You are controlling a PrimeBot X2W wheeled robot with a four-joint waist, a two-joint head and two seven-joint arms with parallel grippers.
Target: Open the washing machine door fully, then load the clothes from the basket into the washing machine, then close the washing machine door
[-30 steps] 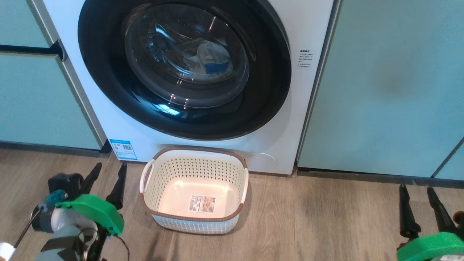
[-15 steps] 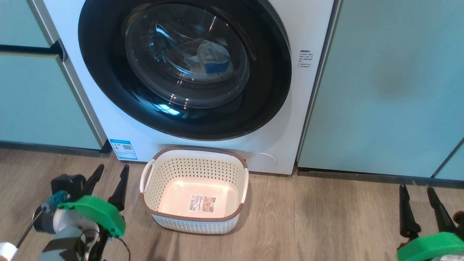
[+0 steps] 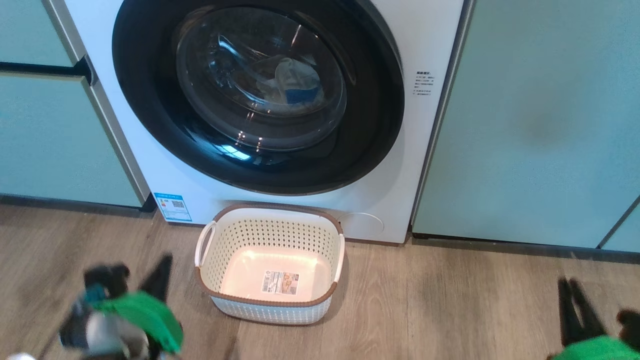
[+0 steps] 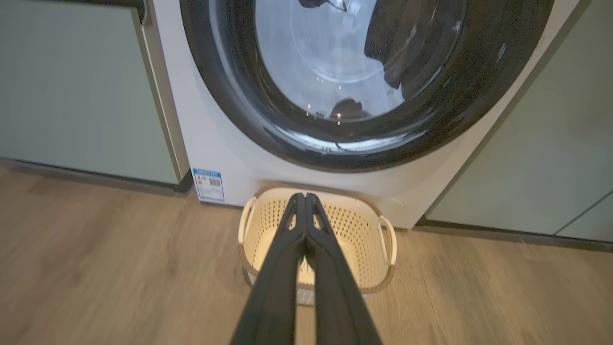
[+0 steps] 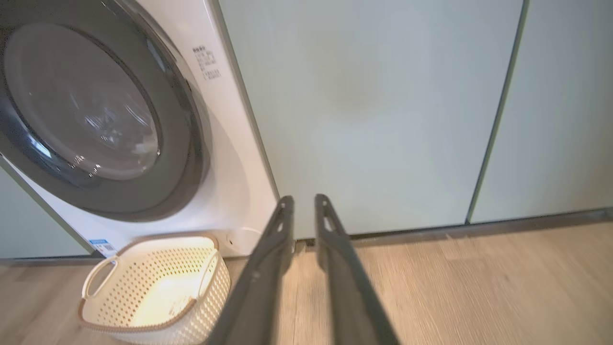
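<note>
Ahead of closed left fingers [image 4: 280,273]: basket [image 4: 357,235], untouched.

Place: a home laundry nook, as I see it.
Appliance: white front-loading washing machine [image 3: 432,150] built in before me.
Surrounds: pale green cabinet doors [image 3: 525,125] on both sides.
Floor: wood-look planks [image 3: 450,300]; laundry basket [image 3: 270,312] standing there.

washing machine door [image 3: 220,120]: glossy black rim | basket [image 3: 270,312]: cream, perforated, brown rim | clothes [image 3: 295,82]: cream, blue patch
</note>
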